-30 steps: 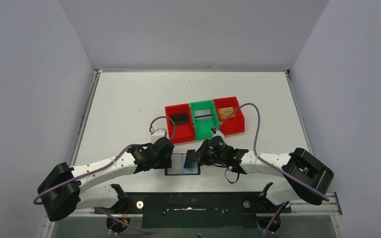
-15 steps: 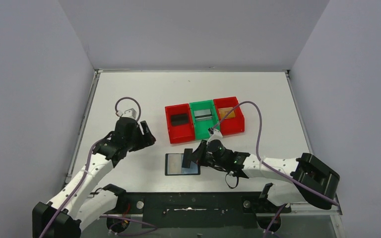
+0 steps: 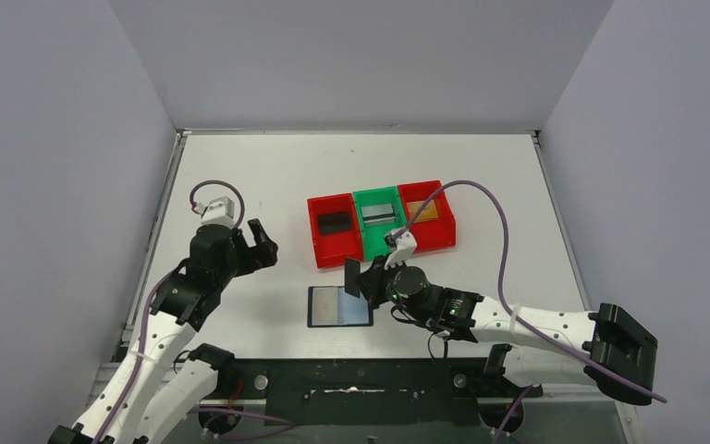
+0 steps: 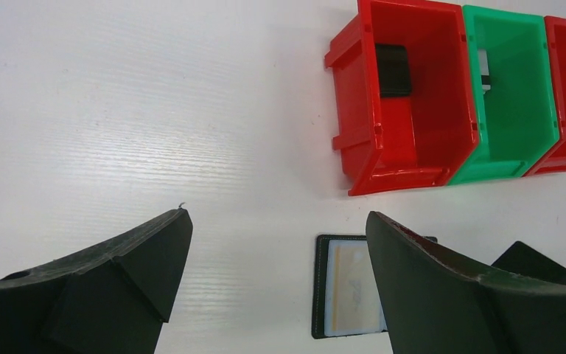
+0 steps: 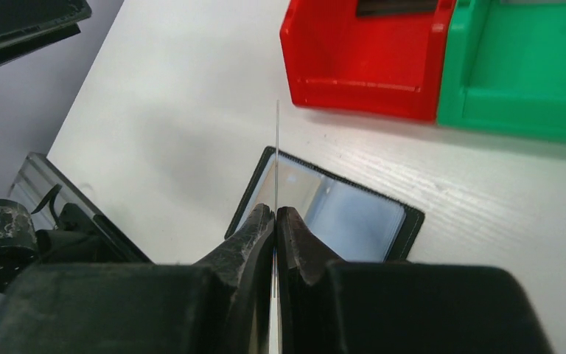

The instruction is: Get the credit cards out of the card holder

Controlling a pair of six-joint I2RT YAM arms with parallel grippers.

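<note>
1. Card (image 3: 352, 276) in hand: thin, light, stiff and slick, I judge. It is likely to slip unless pinched flat across both faces near 1 short edge.
2. Card holder (image 3: 339, 306) lies open and flat on the table (image 3: 240, 176), just in front of the bins (image 3: 381, 248).
3. Right gripper (image 5: 275, 212) is clamped tight on the card, holding it upright just above the card holder.
4. Left gripper (image 4: 278, 217) stands spread wide, holding nothing, well left of the card holder.
</note>
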